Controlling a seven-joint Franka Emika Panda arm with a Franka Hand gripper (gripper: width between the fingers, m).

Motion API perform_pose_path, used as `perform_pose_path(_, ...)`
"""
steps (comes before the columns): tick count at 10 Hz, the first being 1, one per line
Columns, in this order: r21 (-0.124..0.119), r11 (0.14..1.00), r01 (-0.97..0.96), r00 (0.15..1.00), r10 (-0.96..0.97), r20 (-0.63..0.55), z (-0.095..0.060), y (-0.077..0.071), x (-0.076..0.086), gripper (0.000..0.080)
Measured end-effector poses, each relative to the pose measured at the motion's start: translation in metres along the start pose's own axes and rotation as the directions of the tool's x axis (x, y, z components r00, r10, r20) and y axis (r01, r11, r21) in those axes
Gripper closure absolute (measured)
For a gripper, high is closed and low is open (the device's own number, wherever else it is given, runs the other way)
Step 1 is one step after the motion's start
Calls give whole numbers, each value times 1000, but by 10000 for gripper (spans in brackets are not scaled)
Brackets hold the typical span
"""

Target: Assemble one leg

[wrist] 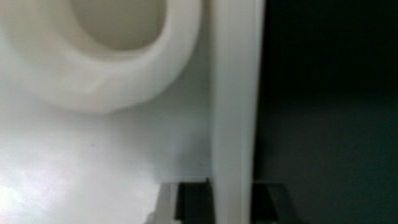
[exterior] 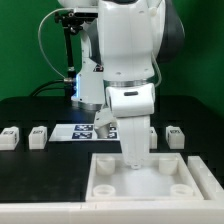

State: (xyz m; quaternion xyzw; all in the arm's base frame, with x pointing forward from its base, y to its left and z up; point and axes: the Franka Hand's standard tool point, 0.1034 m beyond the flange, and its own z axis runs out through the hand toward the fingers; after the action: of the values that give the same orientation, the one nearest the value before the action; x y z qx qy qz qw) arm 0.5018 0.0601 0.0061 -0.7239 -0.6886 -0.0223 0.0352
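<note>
The tray's back wall is in the gripper (exterior: 134, 128), whose fingers (wrist: 178, 203) are pinched against its sides. The fingertips are down at the tray (exterior: 192, 182). In the wrist view the wall runs beside the corner hole (wrist: 107, 35). You look to be positioning the tray. Next, slide the tray right, against the white frame's side, and let go.

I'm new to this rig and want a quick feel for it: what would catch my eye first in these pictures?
The big white arm fills the middle of the exterior view, its gripper clamped on the back wall of the large white tray-like part at the front. Spare legs sit on the black table to both sides. In the wrist view the wall runs past a round hole in that part.
</note>
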Motion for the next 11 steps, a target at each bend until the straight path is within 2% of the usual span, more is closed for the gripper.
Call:
perform_pose_path(1, 9, 1000, 8, 1000, -8, 7, 0, 0, 5, 748)
perform_pose_path(3, 9, 1000, 7, 1000, -7, 11, 1, 0, 5, 749)
perform_pose_path(4, 3, 1000, 11, 1000, -11, 9, 1, 1, 4, 749)
perform_pose_path(5, -18, 999, 30, 1000, -30, 3, 1, 1, 4, 749)
perform_pose_path(7, -17, 1000, 23, 1000, -23, 3, 1, 1, 3, 741)
perform_pose_path(8, -17, 1000, 23, 1000, -23, 4, 1, 1, 3, 526)
perform_pose_path(9, -17, 1000, 23, 1000, -23, 4, 1, 1, 3, 526)
perform_pose_path(10, -17, 1000, 22, 1000, -22, 4, 1, 1, 3, 324)
perform_pose_path(11, -17, 1000, 22, 1000, -22, 4, 1, 1, 3, 210)
